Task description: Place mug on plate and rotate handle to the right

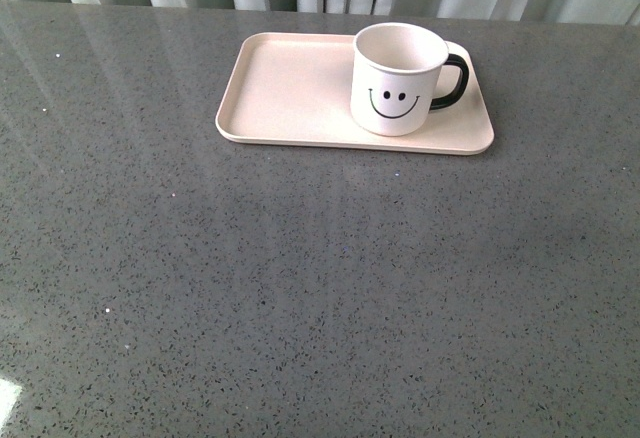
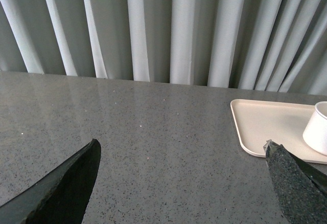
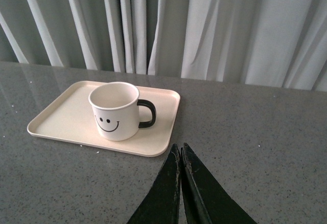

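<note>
Smiley mug [image 1: 398,80] upright on pink tray [image 1: 285,88] at its right end, handle [image 1: 452,81] pointing right: looks done. Left gripper [image 2: 181,183] spread, right gripper [image 3: 181,155] pressed together, both clear.

Staged test setup: bare speckled grey countertop [image 1: 300,288] backed by pale pleated curtains [image 2: 179,29]

A grey speckled bench [image 1: 300,288] fills the front view, glossy, catching pale streaks of reflected light near its far edge. Behind it hangs a curtain [image 2: 168,29] of light grey-white cloth in long vertical folds, running the full width across the back.
</note>
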You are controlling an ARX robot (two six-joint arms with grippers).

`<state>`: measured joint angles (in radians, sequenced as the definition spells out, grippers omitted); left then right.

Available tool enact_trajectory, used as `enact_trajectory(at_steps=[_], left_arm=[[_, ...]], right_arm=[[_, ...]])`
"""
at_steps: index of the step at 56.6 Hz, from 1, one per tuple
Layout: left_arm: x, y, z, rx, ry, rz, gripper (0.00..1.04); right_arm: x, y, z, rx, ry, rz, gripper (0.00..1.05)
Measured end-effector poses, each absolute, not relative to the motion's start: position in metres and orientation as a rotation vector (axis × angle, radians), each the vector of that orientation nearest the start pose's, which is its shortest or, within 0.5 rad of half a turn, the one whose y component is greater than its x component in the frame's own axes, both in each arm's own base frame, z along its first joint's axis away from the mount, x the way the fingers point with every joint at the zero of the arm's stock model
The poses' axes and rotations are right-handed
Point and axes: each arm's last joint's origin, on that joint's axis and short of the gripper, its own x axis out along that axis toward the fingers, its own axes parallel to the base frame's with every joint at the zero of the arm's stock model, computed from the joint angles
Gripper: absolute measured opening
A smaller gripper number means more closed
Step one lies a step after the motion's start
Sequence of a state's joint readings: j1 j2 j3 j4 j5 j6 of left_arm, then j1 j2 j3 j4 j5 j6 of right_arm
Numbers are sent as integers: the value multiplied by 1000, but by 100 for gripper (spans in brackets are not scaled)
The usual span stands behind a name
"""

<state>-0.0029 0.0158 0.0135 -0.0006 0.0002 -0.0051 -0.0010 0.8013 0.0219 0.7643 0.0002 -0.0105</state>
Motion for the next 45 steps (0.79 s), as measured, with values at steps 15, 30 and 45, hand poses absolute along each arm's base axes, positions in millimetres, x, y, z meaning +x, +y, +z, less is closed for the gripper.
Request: enact_trajectory(at_steps=[15,30,45], left_arm=[[98,0,167,-5,3,-3,96],[98,0,167,-5,3,-3,96],[98,0,167,-5,3,-3,96]], right_arm=[[136,0,169,-10,-6,-1,2],[124,0,172,-10,-17,-1,2],[116,0,173,-10,-20,-1,2]])
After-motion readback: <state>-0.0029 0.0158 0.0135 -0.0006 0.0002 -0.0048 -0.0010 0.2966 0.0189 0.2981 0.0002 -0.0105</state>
